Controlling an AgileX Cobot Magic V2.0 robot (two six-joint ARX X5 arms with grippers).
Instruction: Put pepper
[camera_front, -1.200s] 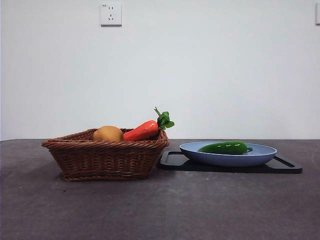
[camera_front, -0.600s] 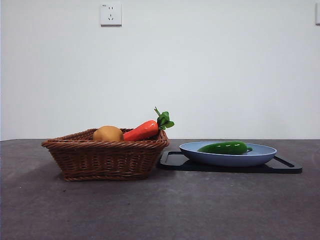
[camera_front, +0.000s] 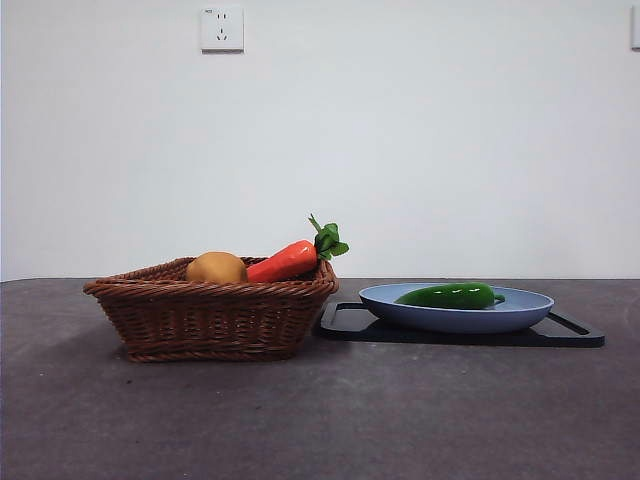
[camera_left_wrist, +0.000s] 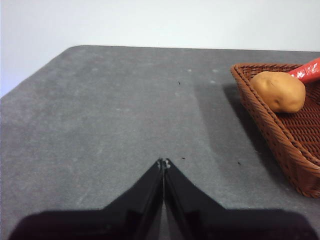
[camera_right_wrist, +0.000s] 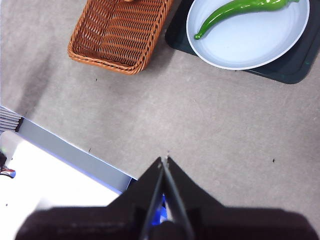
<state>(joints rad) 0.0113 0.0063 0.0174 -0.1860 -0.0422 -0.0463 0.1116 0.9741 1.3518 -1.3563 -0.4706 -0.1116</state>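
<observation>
The glossy dark-green pepper (camera_front: 450, 295) lies in a pale blue plate (camera_front: 400, 303) at the right of the front view; the right wrist view shows the pepper (camera_right_wrist: 240, 11) across that plate (camera_right_wrist: 250, 47) from high above. My right gripper (camera_right_wrist: 164, 160) is shut and empty, well away from the plate over bare table. My left gripper (camera_left_wrist: 163, 162) is shut and empty too, hovering over the table beside the wicker basket (camera_left_wrist: 292, 142). Neither arm shows in the front view.
The plate rests on a black tray (camera_front: 570, 332). The wicker basket (camera_front: 210, 315) left of it holds a potato (camera_front: 215, 267) and an orange carrot (camera_front: 285, 260) with leafy top. The table's edge (camera_right_wrist: 75, 150) runs close to my right gripper.
</observation>
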